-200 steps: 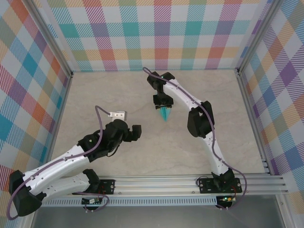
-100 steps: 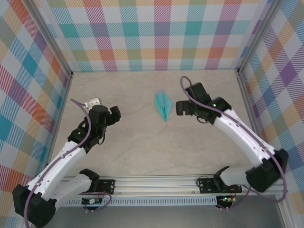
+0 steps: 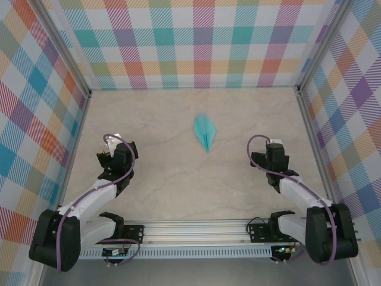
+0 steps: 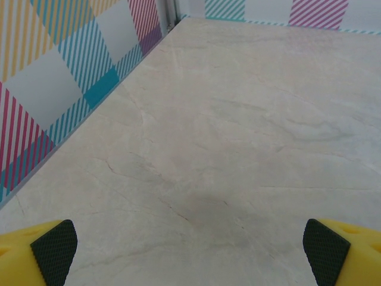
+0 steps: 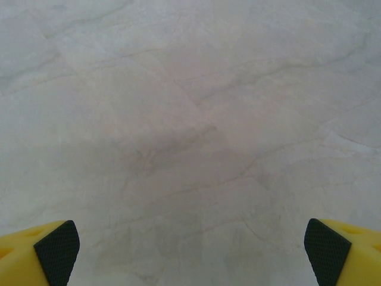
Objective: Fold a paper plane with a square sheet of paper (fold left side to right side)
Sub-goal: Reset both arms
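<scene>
left end effector [image 4: 190, 252], right end effector [image 5: 191, 251] agape, top-view paper plane [image 3: 205, 132]

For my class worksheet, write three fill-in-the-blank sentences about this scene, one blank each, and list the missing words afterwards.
1. The paper plane lies on the ___.
2. The jaws of the left arm and of the right arm are both ___.
3. Each pair of jaws holds ___.
Missing words: table; open; nothing.
</scene>
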You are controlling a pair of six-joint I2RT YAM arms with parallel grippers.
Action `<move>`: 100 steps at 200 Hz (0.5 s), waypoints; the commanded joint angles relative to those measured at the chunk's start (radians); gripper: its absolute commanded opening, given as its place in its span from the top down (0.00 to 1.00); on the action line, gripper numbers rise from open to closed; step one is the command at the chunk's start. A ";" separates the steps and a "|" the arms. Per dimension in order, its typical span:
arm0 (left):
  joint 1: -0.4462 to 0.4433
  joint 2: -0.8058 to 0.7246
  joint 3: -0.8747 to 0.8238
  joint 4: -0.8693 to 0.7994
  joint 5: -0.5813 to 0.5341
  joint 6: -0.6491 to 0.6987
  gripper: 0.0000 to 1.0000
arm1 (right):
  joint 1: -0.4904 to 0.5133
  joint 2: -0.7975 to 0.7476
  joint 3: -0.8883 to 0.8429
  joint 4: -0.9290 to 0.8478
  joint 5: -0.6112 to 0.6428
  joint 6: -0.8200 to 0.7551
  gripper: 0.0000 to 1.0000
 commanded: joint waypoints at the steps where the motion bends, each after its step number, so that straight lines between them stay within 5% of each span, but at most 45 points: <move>1: 0.041 0.074 -0.026 0.264 0.080 0.083 0.00 | -0.008 0.083 0.012 0.309 -0.087 -0.071 0.00; 57: 0.061 0.355 -0.049 0.615 0.259 0.203 0.00 | -0.021 0.282 0.028 0.623 -0.206 -0.196 0.00; 100: 0.128 0.445 -0.075 0.730 0.421 0.181 0.00 | -0.111 0.402 0.012 0.774 -0.308 -0.120 0.00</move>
